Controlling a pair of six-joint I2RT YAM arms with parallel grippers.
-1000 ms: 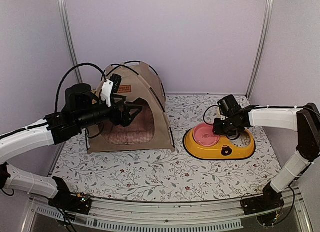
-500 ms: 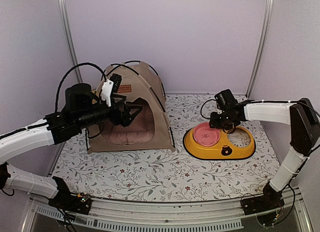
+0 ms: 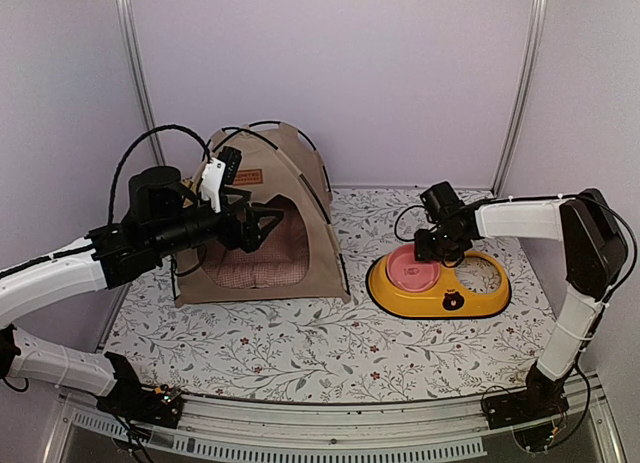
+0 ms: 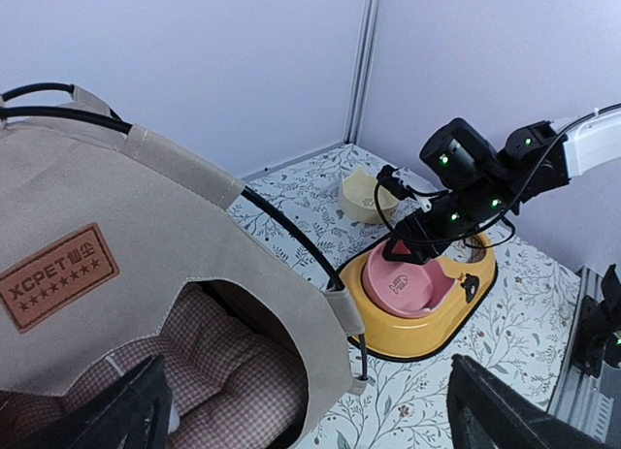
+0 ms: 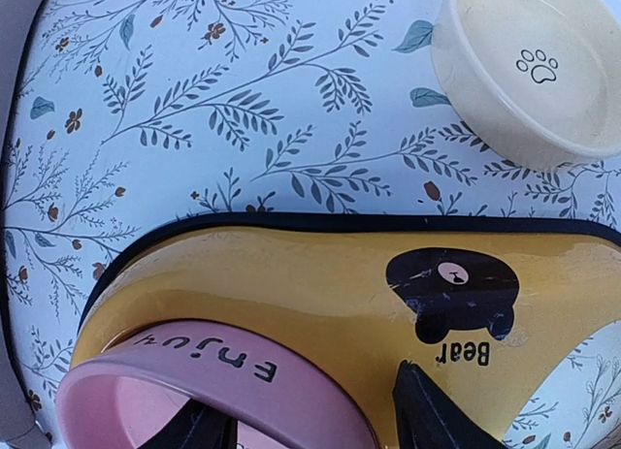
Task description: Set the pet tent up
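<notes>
Beige pet tent (image 3: 305, 208), one; pink bowl (image 3: 410, 270), one; cream bowl (image 5: 529, 71), one.

Pet tent (image 3: 308, 211) — matt beige cloth; feeder (image 3: 420, 301) — glossy yellow plastic; pink bowl (image 3: 408, 271) smooth.

Reference: beige fabric pet tent with thin black poles (image 3: 285, 183). The left gripper (image 3: 266, 226), jaws wide apart, partly blocks the arched doorway at the tent's front. Right of the tent, a narrow passable strip of floral-printed table mat (image 3: 300, 353) ends at a yellow oval feeder tray (image 3: 440, 301). The right gripper (image 3: 432, 251) hangs above its round pink bowl (image 3: 408, 271). Farther right and back sits a cream paw-print bowl (image 4: 364, 195). In front of the tent the mat lies open.
</notes>
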